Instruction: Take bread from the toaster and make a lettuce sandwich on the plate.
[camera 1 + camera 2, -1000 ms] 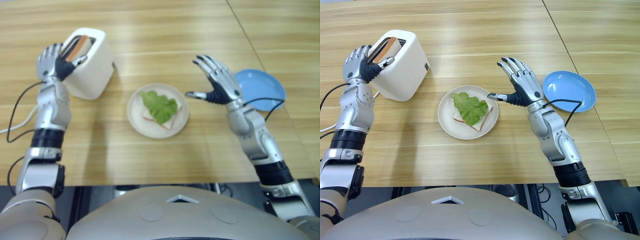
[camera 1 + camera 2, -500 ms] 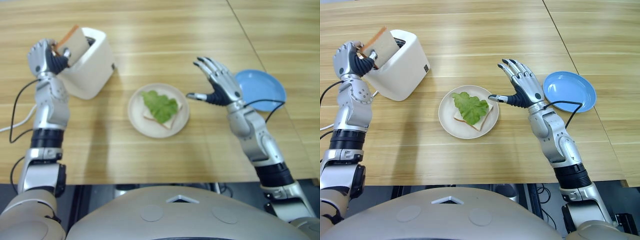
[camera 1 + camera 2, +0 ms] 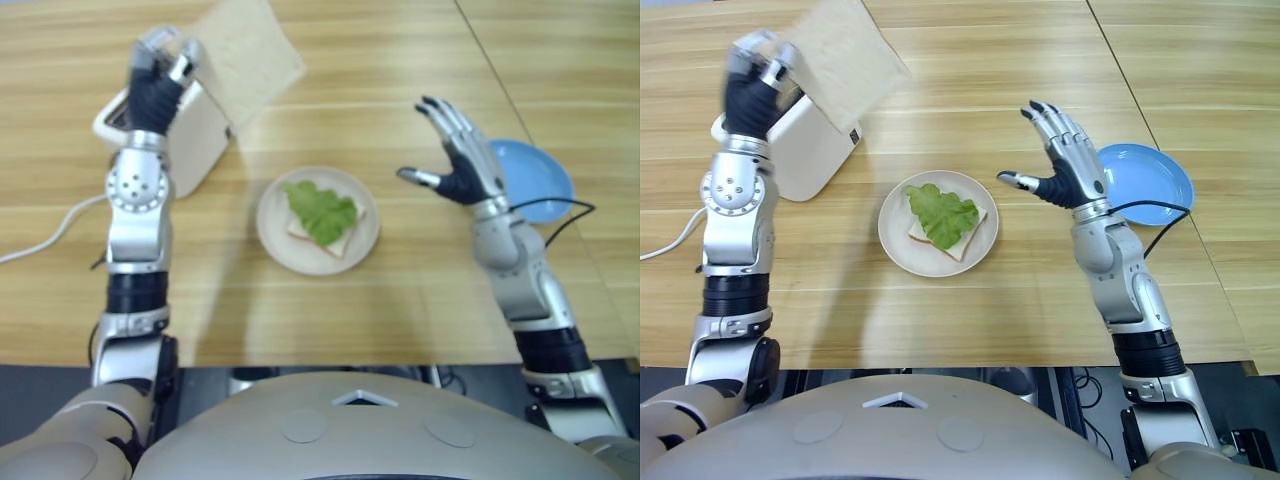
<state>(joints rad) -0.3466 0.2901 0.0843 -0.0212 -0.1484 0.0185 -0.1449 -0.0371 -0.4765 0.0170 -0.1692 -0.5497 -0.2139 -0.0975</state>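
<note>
The left hand (image 3: 752, 85) is up high over the toaster (image 3: 810, 150), fingers curled tight on one corner of a slice of bread (image 3: 845, 55) that fans out flat to the right of the hand. That slice is in the air, clear of the toaster and well short of the plate (image 3: 895, 250).

On the plate sits the bottom slice (image 3: 958, 245) with a lettuce leaf (image 3: 940, 215) laid across it, so by the look of it this is the closing step: the top slice goes on. The right hand (image 3: 1065, 165) hovers just right of the plate, fingers spread wide, holding nothing, with a blue dish (image 3: 1150, 175) just behind it.

Next move, as I judge it: carry the slice across and down to the plate, level it, line it up over the leaf and let go low so the lettuce doesn't slide out. The grip is on one corner only, so the slice could droop or twist on the way.

Hard to read: the left hand is blurred, so exactly how the fingers pinch the slice isn't clear. Hand and slice cover the top of the toaster, so its slots can't be checked. The lettuce hides most of the bottom slice, and the frame edge cuts off the top of the held slice.
</note>
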